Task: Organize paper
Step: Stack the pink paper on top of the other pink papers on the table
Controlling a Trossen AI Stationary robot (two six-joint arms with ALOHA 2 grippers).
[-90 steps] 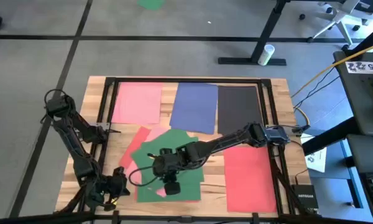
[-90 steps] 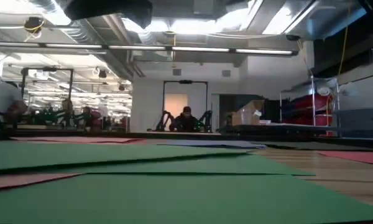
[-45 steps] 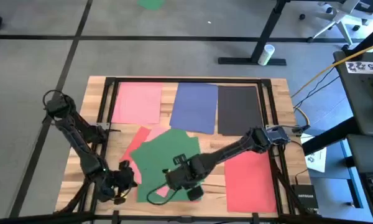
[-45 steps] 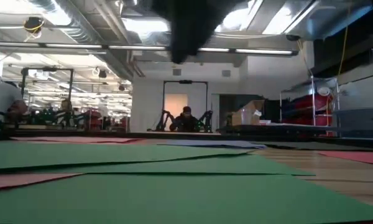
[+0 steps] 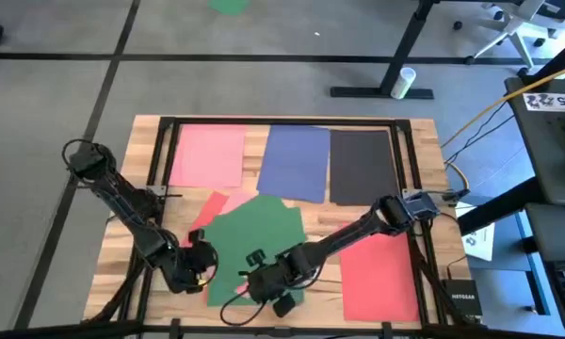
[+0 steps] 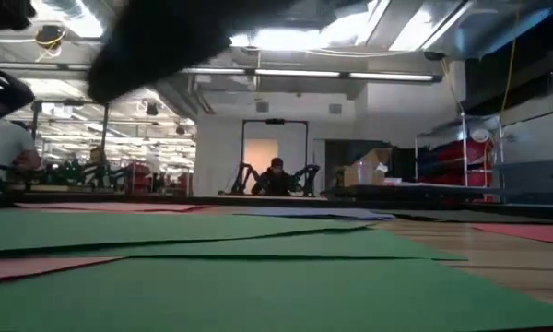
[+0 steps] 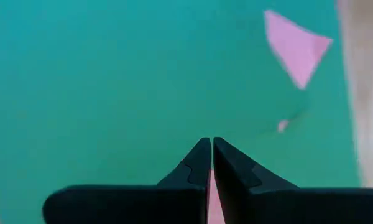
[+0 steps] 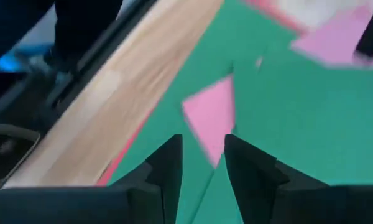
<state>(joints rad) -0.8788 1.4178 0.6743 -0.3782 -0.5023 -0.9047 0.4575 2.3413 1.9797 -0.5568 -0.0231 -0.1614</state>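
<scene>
The right end effector was over the middle of the green paper a second ago. Now it has slid down to the near edge of the table, at the bottom of the green pile. Its fingers stand a little apart, over a bit of pink paper.

The left end effector was near the front left corner of the table. Now it has moved in to the left edge of the green pile. Its fingers are pressed together.

In the low view, the dark arm at the top has moved to the left.
</scene>
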